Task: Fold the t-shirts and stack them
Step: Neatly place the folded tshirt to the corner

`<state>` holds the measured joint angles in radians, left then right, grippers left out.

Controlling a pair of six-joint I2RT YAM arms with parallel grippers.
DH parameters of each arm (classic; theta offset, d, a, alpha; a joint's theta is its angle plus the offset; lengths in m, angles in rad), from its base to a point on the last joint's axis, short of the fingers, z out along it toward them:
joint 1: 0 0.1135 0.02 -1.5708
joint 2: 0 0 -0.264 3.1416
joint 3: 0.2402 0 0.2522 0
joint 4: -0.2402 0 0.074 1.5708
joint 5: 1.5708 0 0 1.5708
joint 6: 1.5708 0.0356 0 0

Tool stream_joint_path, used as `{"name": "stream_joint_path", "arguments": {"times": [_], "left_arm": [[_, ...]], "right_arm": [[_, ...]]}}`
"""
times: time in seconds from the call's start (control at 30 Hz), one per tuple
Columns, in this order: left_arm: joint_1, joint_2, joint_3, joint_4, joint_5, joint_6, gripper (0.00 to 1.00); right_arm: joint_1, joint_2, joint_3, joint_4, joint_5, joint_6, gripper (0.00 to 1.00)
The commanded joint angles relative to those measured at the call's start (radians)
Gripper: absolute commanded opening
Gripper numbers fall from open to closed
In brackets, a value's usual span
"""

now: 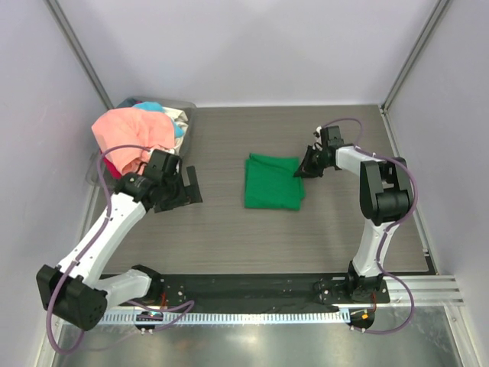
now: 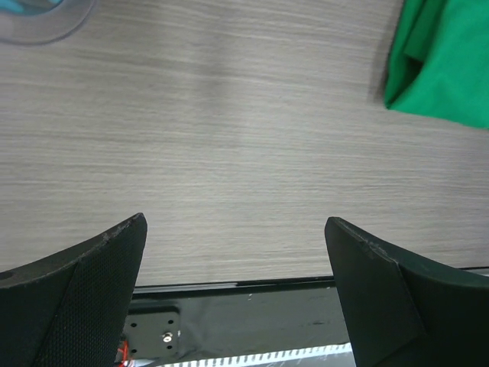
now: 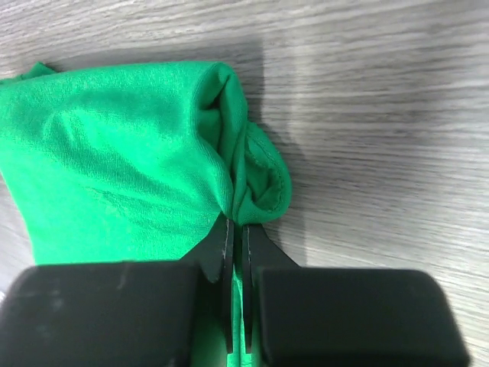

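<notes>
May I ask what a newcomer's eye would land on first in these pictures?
The bright green t-shirt, folded on the middle of the table, stands out most, with the right gripper pinched shut on its right edge. At the far left, a salmon-pink shirt heaps over the grey bin, and the left gripper hangs open and empty just in front of it.
</notes>
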<state>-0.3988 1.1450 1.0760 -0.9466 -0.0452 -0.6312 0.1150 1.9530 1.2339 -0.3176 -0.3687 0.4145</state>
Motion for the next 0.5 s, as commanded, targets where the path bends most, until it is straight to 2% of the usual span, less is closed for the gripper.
{"name": "stream_joint_path", "arguments": {"times": [0.0,0.07,0.2,0.3,0.47], "left_arm": [[0.000,-0.059,-0.037,-0.001,-0.047,0.037,1.00],[0.000,-0.074,-0.051,-0.011,-0.059,0.059,1.00],[0.000,-0.103,-0.080,-0.034,-0.096,0.071,1.00],[0.002,-0.137,-0.093,-0.008,-0.061,0.074,1.00],[0.000,-0.154,-0.116,0.025,-0.077,0.071,1.00]], "right_arm": [[-0.029,0.014,0.019,0.017,0.125,-0.065,0.01],[-0.040,0.017,0.071,-0.036,0.274,-0.123,0.01],[-0.064,0.064,0.229,-0.118,0.462,-0.224,0.01],[-0.089,0.147,0.392,-0.187,0.591,-0.288,0.01],[-0.101,0.283,0.657,-0.230,0.799,-0.408,0.01]]}}
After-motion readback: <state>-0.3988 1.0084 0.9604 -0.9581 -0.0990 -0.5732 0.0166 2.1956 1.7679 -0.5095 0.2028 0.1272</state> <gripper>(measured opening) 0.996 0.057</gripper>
